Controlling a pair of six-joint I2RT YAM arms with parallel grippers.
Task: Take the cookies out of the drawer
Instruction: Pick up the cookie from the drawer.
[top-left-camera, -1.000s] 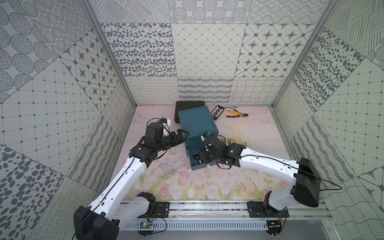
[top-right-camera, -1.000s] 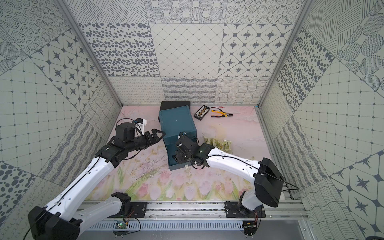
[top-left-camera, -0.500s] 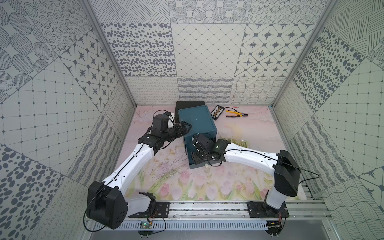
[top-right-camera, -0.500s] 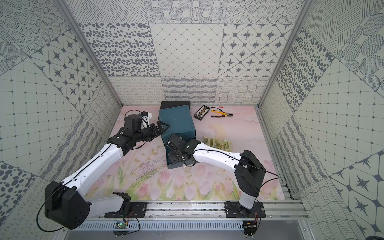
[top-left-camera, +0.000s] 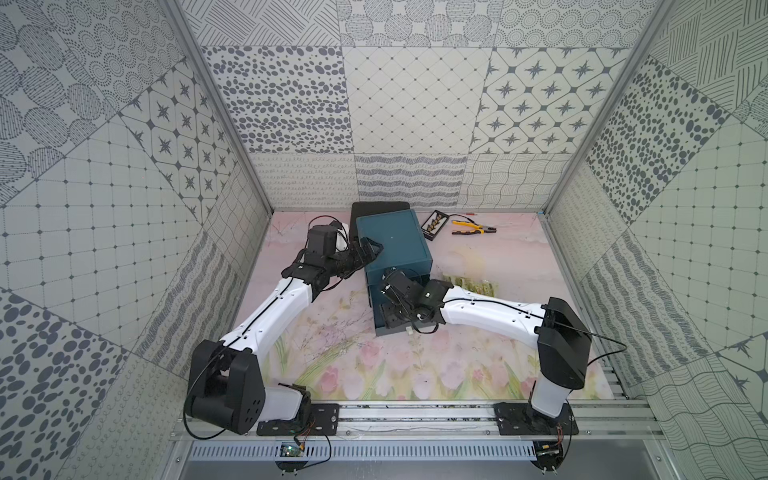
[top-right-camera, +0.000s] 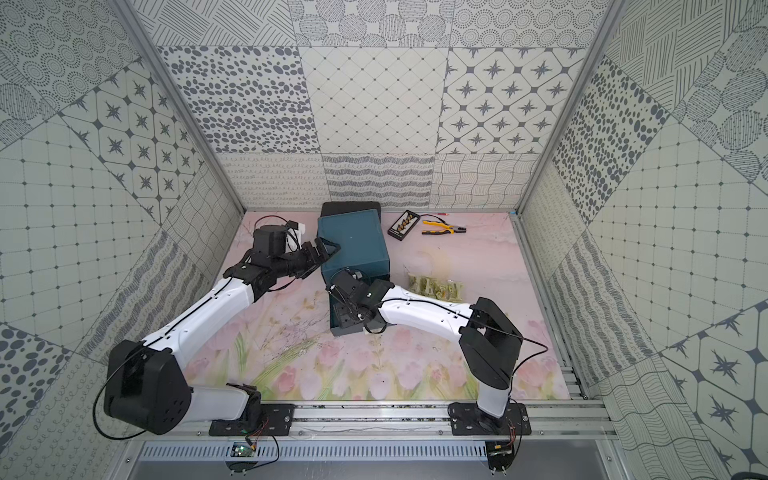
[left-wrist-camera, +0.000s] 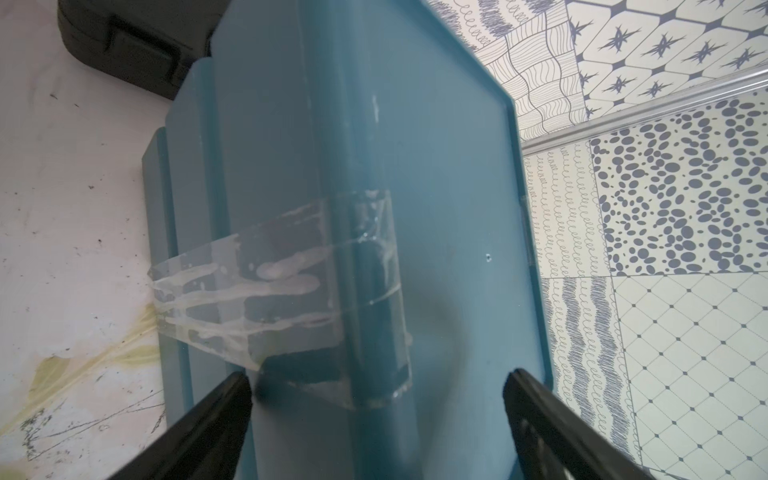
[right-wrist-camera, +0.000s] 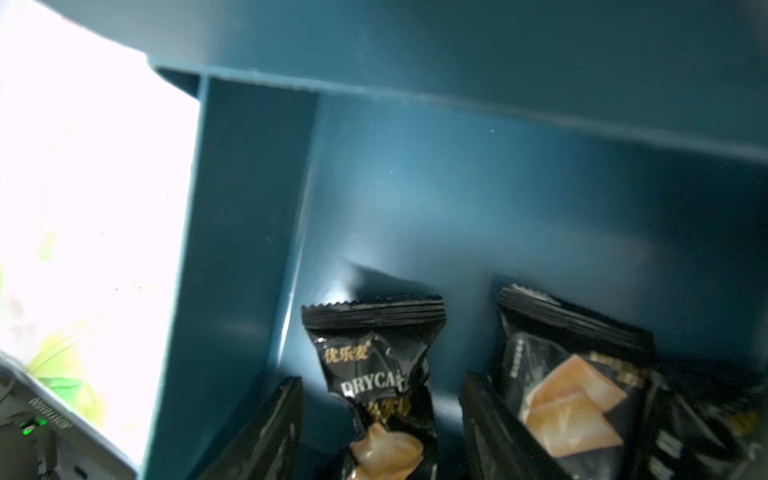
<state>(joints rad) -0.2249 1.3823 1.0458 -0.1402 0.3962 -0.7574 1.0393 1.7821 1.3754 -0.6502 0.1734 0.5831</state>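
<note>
Both arms have swung inward: left tool now at the teal cabinet, right tool deeper in the open drawer.
Left tool (left-wrist-camera: 378, 376) is spread wide, its fingers (left-wrist-camera: 208, 424) astride the teal cabinet's (top-left-camera: 395, 237) left edge; whether they touch it cannot be told. Right tool (right-wrist-camera: 382, 378) stands parted inside the drawer (top-left-camera: 392, 331), gripping nothing, with a black cookie packet (right-wrist-camera: 374, 332) loose between its jaws and a second packet (right-wrist-camera: 573, 374) beside it. Yellow-green packets (top-left-camera: 469, 284) lie on the counter (top-left-camera: 353, 365), right of centre.

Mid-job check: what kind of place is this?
Probably a robot test cell, not a home: patterned wall panels, a left arm and right arm bolted to an aluminium rail, and a floral mat as tabletop.
</note>
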